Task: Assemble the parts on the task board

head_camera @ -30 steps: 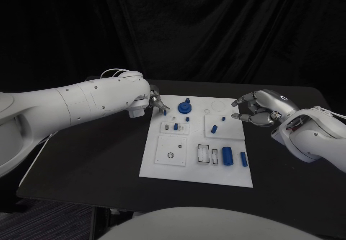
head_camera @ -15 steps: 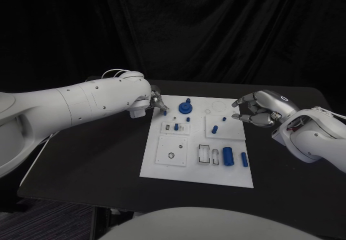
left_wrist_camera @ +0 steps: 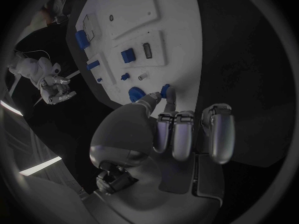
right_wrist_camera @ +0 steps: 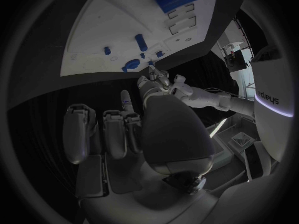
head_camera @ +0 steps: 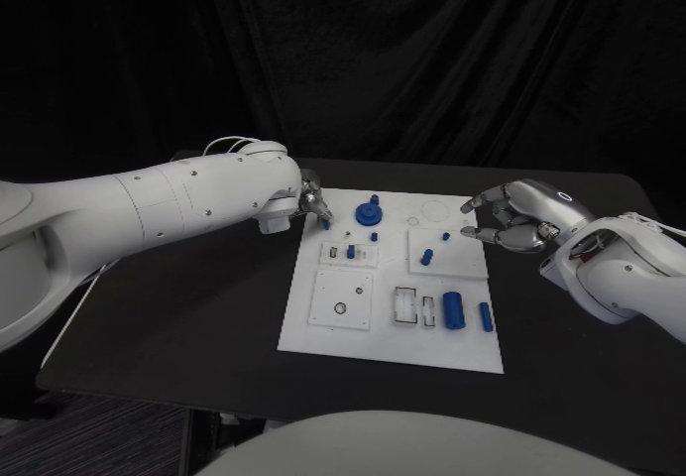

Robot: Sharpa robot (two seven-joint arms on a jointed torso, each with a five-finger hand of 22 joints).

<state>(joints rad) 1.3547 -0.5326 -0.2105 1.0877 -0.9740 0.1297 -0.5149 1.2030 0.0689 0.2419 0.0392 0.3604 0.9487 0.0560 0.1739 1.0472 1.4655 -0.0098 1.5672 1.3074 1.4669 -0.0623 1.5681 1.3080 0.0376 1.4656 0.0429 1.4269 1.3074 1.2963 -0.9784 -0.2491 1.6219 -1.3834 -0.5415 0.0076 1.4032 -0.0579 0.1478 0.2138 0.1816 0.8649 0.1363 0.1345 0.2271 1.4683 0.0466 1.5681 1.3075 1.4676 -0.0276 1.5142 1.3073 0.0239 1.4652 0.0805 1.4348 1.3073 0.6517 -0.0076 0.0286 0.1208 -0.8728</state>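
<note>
My left hand (head_camera: 310, 203) mostly hidden behind own forearm; small part (left_wrist_camera: 165, 90) at fingertip, grip unclear. Board (head_camera: 329, 332) holes too small to read.

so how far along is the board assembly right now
Some parts already stand in the task board, such as the blue knob and a peg. In hand: the left robot hand pinches a small blue piece at the board's far left corner. Left: the blue cylinder and blue bar lie loose; the right robot hand holds nothing.
</note>
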